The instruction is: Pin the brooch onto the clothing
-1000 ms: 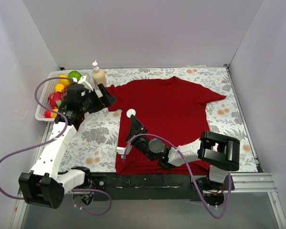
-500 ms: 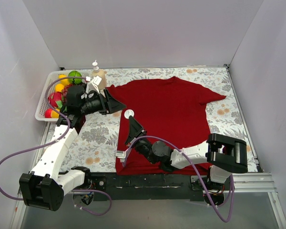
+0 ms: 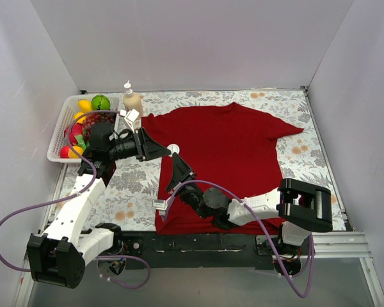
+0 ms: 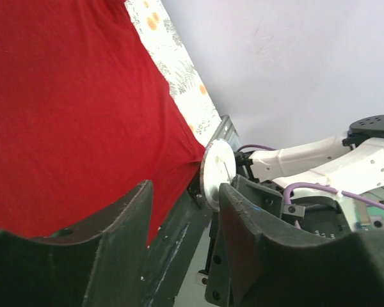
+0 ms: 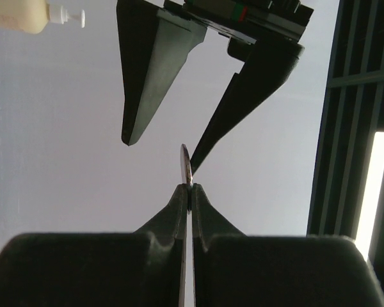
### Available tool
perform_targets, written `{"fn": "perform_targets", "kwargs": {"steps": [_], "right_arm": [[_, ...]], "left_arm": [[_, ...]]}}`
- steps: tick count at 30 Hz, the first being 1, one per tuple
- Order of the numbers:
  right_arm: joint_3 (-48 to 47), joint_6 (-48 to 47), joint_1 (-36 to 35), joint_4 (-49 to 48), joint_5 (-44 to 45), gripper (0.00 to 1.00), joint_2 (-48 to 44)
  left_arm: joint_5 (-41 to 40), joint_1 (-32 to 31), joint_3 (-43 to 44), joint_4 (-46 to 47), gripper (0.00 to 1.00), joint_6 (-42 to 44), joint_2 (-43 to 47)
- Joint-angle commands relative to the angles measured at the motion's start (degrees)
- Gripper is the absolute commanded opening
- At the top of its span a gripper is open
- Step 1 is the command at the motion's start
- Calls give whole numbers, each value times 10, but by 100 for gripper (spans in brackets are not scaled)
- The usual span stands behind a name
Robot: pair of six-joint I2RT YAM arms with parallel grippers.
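Note:
The clothing (image 3: 230, 147) is a dark red T-shirt lying flat on the floral cloth; it also fills the upper left of the left wrist view (image 4: 70, 109). My right gripper (image 3: 176, 157) is raised over the shirt's left edge, shut on the rim of the brooch (image 3: 173, 149), a small silvery disc seen edge-on (image 5: 186, 167) above its own tips (image 5: 189, 187). My left gripper (image 3: 167, 151) reaches in from the left, jaws apart around the disc (image 4: 216, 174). One of its fingers (image 4: 243, 204) lies against the disc's face; the other stands clear of it.
A white basket (image 3: 56, 146) of toy fruit stands at the back left, with a pump bottle (image 3: 132, 100) beside it. The bottle's nozzle shows at the top left of the right wrist view (image 5: 64, 14). White walls close in the table on three sides.
My left gripper has swung right from near the basket to the brooch, and its jaws have narrowed. The right gripper has kept the brooch raised, shifting slightly left.

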State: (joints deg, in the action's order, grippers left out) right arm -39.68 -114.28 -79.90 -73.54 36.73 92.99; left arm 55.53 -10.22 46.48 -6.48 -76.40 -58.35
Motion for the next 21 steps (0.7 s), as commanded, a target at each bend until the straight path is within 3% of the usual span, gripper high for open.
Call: {"fn": "perform_targets", "kwargs": {"steps": [1, 6, 13, 20, 21], "right_arm": [[-22, -7, -2, -347, 6, 1, -5], [-22, -8, -2, -347, 7, 1, 1], [-27, -6, -2, -347, 12, 1, 6], [-36, -9, -2, -347, 22, 1, 16], [-36, -9, -2, -347, 24, 11, 16]], "left_arm": [[23, -1, -15, 47, 42, -28, 17], [26, -1, -17, 83, 33, -52, 13], [41, -1, -14, 107, 0, -67, 8], [16, -1, -8, 98, 0, -55, 18], [9, -1, -4, 91, 0, -53, 20]]}}
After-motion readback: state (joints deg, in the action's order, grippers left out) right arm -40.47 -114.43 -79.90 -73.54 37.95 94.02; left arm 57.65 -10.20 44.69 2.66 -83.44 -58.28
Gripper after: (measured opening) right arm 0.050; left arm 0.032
